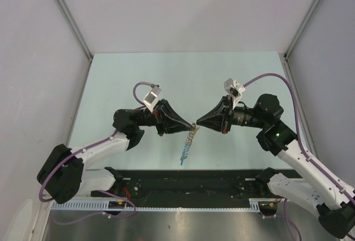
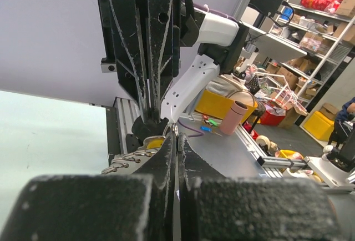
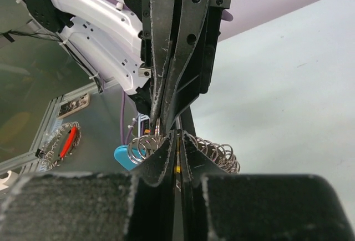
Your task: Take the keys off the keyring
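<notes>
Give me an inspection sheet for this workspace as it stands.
Surface: pale green table, walled on three sides.
Job's things: keys hang as one bunch below the meeting grippers, with the blue piece lowest. The keyring shows as a thin loop at the fingertips, with the keys not yet off.
Clutter: second ring bunch with a red piece lies on the metal ledge by the arm bases.
Grippers: left gripper and right gripper are tip to tip, both shut on the top of the bunch.
Cables: purple cables loop clear of the keys.
Surroundings: grey walls; shelves and a pink cup beyond the rig.
</notes>
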Controlling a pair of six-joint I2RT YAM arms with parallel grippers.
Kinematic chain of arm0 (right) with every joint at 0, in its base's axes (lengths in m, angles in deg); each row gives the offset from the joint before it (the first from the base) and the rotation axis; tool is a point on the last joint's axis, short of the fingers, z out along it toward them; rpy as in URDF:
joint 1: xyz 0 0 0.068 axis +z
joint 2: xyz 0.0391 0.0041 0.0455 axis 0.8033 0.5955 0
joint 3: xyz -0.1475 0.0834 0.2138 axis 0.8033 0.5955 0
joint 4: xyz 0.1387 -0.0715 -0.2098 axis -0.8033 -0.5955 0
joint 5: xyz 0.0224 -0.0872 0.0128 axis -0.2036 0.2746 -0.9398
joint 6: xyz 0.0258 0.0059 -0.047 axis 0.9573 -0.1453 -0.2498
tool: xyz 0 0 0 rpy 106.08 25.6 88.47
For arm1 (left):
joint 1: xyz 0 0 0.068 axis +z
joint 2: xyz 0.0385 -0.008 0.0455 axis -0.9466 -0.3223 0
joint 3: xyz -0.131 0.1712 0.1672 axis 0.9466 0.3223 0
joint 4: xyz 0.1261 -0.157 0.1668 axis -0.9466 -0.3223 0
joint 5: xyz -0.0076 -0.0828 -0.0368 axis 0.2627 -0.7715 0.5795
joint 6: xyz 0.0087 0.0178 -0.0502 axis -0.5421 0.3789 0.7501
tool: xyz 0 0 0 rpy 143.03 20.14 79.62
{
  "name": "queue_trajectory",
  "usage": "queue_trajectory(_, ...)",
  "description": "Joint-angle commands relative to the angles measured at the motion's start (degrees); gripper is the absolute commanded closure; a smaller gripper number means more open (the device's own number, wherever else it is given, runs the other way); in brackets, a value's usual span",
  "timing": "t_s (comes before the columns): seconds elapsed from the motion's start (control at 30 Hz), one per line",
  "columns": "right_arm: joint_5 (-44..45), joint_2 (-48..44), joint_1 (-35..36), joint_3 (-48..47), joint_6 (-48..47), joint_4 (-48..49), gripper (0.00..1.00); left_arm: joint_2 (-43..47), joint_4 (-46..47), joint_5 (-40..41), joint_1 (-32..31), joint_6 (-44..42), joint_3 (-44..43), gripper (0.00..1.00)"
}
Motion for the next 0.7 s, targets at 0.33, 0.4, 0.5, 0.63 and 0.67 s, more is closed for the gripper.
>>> queue_trajectory(0.33, 0.8, -1.8, 2.5, -0.6, 1.2, -0.3, 0.92, 1.4, 17.7, -0.2, 0.1, -1.3, -2.7, 1.0)
queue_trajectory(0.4, 2.9, -1.6, 4.5, -0.3, -0.4, -1.7, 0.92, 2.1, 17.2, 0.0, 0.1, -1.7, -2.8, 1.0)
queue_trajectory(0.5, 5.0, -1.7, 6.6, 0.9, -0.6, -2.4, 0.94, 3.2, 14.9, 0.2, 0.1, -3.3, -2.7, 1.0)
queue_trajectory(0.63, 7.9, -1.9, 8.6, 1.4, -1.4, -3.2, 0.94, 5.0, 10.1, 0.9, 0.1, -7.0, -2.3, 1.0)
queue_trajectory(0.67, 9.6, -2.1, 8.9, 1.4, -1.6, -3.5, 0.94, 5.2, 10.1, 1.0, 0.1, -7.2, -2.1, 1.0)
